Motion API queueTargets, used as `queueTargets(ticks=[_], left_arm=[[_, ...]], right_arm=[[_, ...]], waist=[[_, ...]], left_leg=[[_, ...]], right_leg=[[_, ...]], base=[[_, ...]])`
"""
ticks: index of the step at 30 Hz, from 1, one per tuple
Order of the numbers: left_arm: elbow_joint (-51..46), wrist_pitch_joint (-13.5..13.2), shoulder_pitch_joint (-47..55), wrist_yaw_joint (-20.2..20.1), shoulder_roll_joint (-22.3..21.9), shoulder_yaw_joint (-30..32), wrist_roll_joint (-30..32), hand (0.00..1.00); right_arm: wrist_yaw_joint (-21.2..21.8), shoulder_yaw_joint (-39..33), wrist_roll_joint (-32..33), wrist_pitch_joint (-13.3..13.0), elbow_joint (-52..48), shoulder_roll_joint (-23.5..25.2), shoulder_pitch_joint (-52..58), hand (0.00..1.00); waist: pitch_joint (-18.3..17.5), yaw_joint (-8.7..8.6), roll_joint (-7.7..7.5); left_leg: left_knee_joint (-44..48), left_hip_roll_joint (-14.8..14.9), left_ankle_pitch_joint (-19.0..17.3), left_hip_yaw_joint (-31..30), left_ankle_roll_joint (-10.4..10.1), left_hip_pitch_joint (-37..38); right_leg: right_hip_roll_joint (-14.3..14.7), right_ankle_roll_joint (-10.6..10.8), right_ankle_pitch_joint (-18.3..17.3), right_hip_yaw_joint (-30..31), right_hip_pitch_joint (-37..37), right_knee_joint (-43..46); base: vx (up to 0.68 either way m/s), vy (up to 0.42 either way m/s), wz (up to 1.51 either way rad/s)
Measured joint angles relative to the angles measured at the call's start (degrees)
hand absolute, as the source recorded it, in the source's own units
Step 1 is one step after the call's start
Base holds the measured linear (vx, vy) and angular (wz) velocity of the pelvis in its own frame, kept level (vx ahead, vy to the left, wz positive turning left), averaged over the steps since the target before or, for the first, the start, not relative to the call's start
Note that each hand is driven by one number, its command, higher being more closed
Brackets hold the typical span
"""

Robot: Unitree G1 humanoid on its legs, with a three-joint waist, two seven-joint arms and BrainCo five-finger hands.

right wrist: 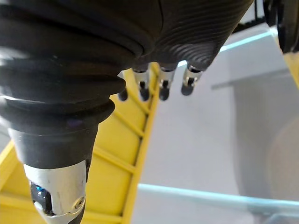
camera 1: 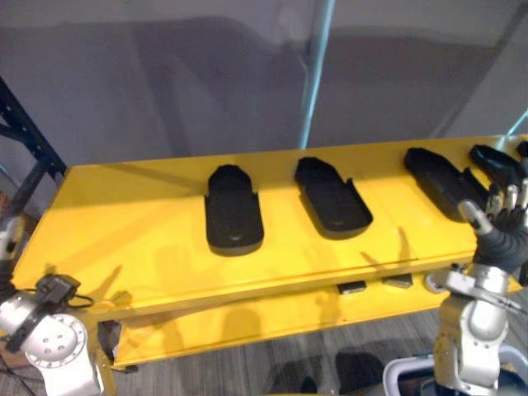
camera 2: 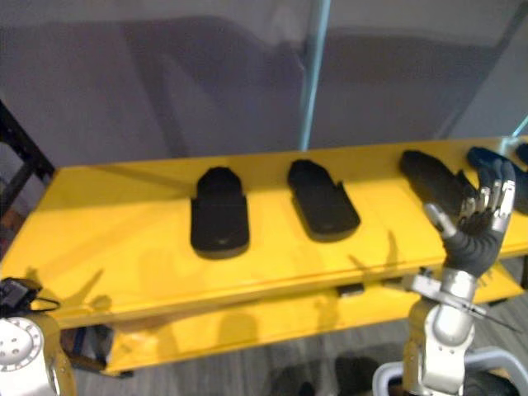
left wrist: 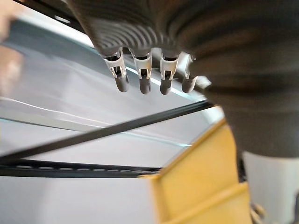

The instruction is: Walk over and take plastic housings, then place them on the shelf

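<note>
Housing (camera 2: pixel 426 178) — just beside right fingers (camera 2: pixel 497 200)

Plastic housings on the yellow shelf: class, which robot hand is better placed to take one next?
Right, likely. The right hand hovers open beside the rightward housing on the yellow shelf; the left hand sits off the shelf's left end, away from any housing.
</note>
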Motion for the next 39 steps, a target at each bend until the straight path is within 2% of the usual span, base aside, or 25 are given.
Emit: queueTargets(ticks=[1, 2, 7, 12, 19, 21, 27, 32, 39], left_arm=[[-0.5, -1.0, 0.1, 0.0, -0.3, 0.0, 0.8, 0.0], [-6.4, -7.8, 2.1, -0.5, -0.6, -1.4, 7.6, 0.0], [-6.4, -7.8, 2.1, -0.5, -0.6, -1.5, 7.6, 0.0], [-4.7, -7.0, 2.2, -2.7, -1.3, -5.8, 6.8, 0.0], [3.4, -1.9, 2.1, -6.6, -4.2, -12.5, 2.4, 0.0], [4.2, -0.8, 2.1, -7.5, -4.9, -12.6, 2.3, 0.0], [4.2, -0.7, 3.1, -7.9, -4.9, -12.3, 0.7, 0.0], [4.2, -1.0, 5.1, -7.8, -4.9, -11.6, 0.6, 0.0], [4.2, -1.0, 5.2, -7.9, -4.9, -11.5, 0.3, 0.0]], right_arm=[[0.0, 0.0, 0.0, 0.0, 0.0, 0.1, 0.0, 0.0], [3.3, 2.5, 1.6, 0.5, 0.0, 0.6, -0.3, 0.0], [3.4, 2.5, 1.6, 0.5, 0.1, 0.6, -0.4, 0.0], [3.3, 2.4, 1.0, 0.4, 0.5, 0.6, 0.0, 0.0], [2.2, 2.0, -1.5, 0.0, 3.5, 0.6, 0.0, 0.0], [2.3, 1.9, -2.4, 0.0, 3.8, 0.6, 0.0, 0.0], [3.1, 2.0, -3.4, 0.0, 4.7, 0.6, -0.5, 0.0], [4.8, 2.4, -3.4, 0.0, 5.9, 0.6, -1.6, 0.0], [4.3, 3.6, -3.4, 0.0, 7.1, 0.7, -1.5, 0.0]], waist=[[0.0, 0.09, 0.04], [-1.6, 1.2, 0.25], [-1.5, 1.1, 0.27], [-0.9, 1.12, 0.47], [2.4, 0.76, 0.72], [2.7, 0.71, 0.9], [2.8, 1.21, 0.93], [3.8, 1.55, 0.99], [3.8, 1.63, 1.04]], left_leg=[[0.0, 0.0, 0.0, 0.0, 0.0, 0.0], [-1.1, -0.3, 0.9, -1.5, 0.2, -0.2], [-1.1, -0.3, 0.9, -1.4, 0.2, -0.1], [-0.8, -0.5, 1.0, -1.9, 0.2, -0.1], [-0.7, -0.8, 1.0, -3.2, 0.5, -0.1], [-0.7, -0.8, 1.0, -3.3, 0.5, 0.0], [-0.2, -0.9, 0.6, -3.6, 0.9, 0.0], [3.7, -0.9, -2.1, -3.5, 1.4, -0.3], [5.6, -1.0, -3.2, -3.9, 1.6, -1.1]], right_leg=[[0.0, 0.0, 0.0, 0.0, 0.0, 0.0], [-0.3, -0.3, -0.2, -1.5, 0.2, 0.0], [-0.2, -0.3, -0.2, -1.3, 0.1, 0.0], [0.2, -0.3, -0.2, -0.3, 0.1, 0.0], [0.3, -0.4, -1.3, 0.1, 0.0, 1.1], [0.4, -0.4, -2.0, 0.1, -0.2, 1.8], [0.4, -0.7, -2.3, 1.1, -0.4, 2.3], [0.3, -0.7, -3.0, 3.0, -0.1, 3.0], [0.0, -0.5, -3.9, 3.1, -0.2, 3.9]], base=[[0.0, 0.0, 0.0], [0.0, 0.0, 0.0], [0.0, 0.0, 0.0], [0.0, 0.001, -0.02], [-0.01, -0.008, 0.04], [0.03, 0.001, 0.05], [0.04, 0.024, 0.01], [-0.01, 0.026, -0.11], [0.0, 0.005, 0.0]])
